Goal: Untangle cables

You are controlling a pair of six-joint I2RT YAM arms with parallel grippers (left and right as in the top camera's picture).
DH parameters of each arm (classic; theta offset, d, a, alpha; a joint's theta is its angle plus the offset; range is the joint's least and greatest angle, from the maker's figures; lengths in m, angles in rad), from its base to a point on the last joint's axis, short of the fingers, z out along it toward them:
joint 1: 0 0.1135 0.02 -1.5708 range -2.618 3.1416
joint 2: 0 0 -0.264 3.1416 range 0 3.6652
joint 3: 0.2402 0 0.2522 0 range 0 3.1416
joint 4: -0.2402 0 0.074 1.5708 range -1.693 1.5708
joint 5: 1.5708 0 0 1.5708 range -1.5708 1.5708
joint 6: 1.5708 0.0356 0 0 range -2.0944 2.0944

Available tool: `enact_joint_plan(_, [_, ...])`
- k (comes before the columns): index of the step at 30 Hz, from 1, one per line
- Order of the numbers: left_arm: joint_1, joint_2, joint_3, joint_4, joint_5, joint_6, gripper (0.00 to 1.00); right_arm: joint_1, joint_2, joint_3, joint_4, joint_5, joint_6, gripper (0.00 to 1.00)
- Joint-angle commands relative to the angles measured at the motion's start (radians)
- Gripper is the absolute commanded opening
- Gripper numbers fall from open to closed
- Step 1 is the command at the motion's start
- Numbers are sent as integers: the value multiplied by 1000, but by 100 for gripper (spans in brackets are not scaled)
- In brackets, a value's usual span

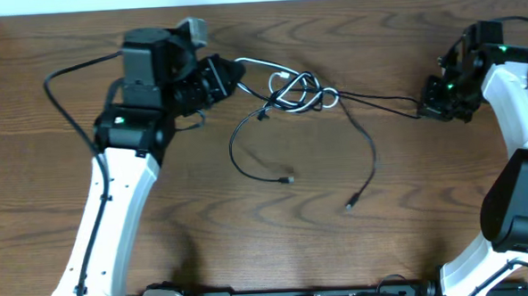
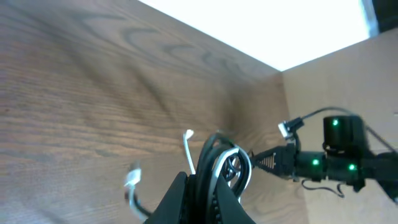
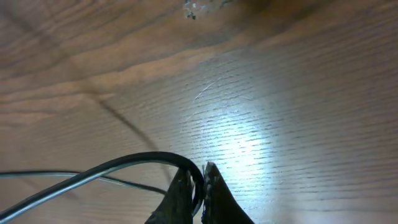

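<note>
**Cables point(image 1: 302, 93): knotted, held from both sides**

Knot lies upper centre of the desk point(image 1: 250, 238). Left end effector point(image 1: 239, 75) is clamped on the white cable point(image 1: 260, 64), and the right end effector point(image 1: 423, 108) on the black cable point(image 1: 378, 99). Judged light, limp and slippery. Take hold beside the knot, not at the plugs.

We find the thin black cable point(image 1: 371, 148) and thin white cable point(image 1: 258, 62) intertwined in one knot mid-table point(image 1: 411, 240). Two black plug-tipped tails trail nearer us.

Wood-grain table point(image 1: 277, 246) (faint sheen), glossy black cable point(image 3: 137, 158)
</note>
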Motion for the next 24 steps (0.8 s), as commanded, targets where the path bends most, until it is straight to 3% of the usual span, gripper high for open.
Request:
enact_joint_plan(1, [136, -112, 21, 55, -78, 14, 8, -95, 43, 4, -2, 226, -7, 1])
enact_joint_plan(11, [172, -153, 21, 59, -33, 14, 8, -116, 61, 4, -14, 148, -68, 1])
enact_joint_plan(12, [162, -150, 21, 47, -30, 14, 7, -112, 61, 4, -11, 24, -163, 4])
enact_joint_plan(14, [138, -137, 20, 32, -31, 15, 7, -99, 61, 4, -10, -92, -239, 26])
enact_joint_plan(15, [121, -122, 20, 22, -31, 15, 7, -92, 61, 5, -7, -114, -251, 42])
enact_joint_plan(18, [54, -41, 20, 14, -35, 15, 7, -63, 59, 27, -8, -119, -251, 63])
enact_joint_plan(24, [-48, 140, 20, 27, -84, 19, 9, -48, 38, 142, -74, -168, -251, 68])
